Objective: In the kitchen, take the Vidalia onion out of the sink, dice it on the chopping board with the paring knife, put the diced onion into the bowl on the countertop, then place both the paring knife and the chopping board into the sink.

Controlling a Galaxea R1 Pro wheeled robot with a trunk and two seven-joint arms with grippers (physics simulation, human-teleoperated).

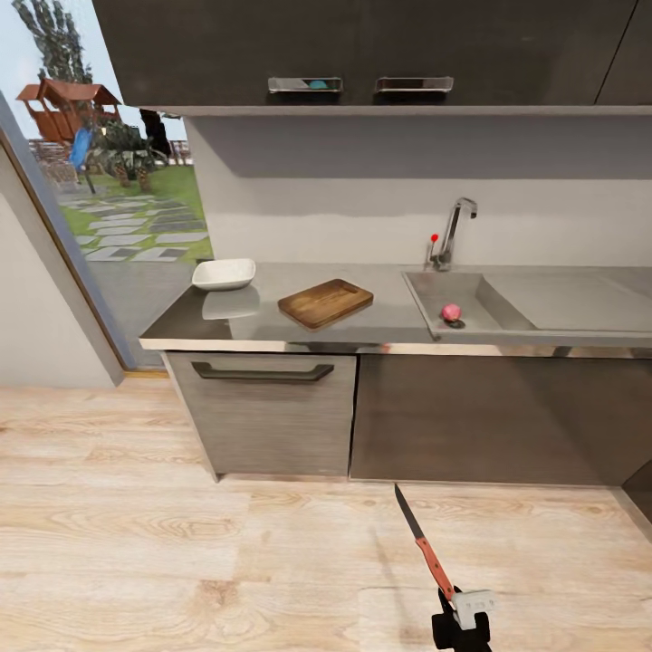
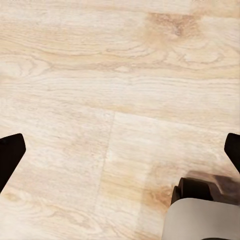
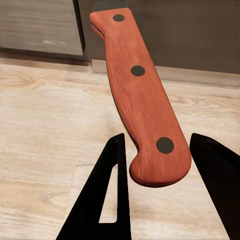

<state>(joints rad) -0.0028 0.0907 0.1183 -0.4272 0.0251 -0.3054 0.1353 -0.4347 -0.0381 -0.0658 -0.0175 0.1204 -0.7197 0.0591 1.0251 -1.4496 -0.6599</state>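
over pale wood-grain floor (image 1: 136, 543), right gripper (image 3: 155, 165) clamps red riveted paring knife (image 3: 137, 95); left gripper (image 2: 120, 150) apart.

— Where did the head camera look from?
— From high and well back, facing the surface (image 1: 380, 321) and the floor (image 1: 136, 507).
— And the wrists?
— Both hung close over that same floor; the right also faced the cabinets (image 3: 45, 25), shared with the head.

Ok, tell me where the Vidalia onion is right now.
In the head view the Vidalia onion lies in the sink basin beside the drain, right of the chopping board and in front of the tap.
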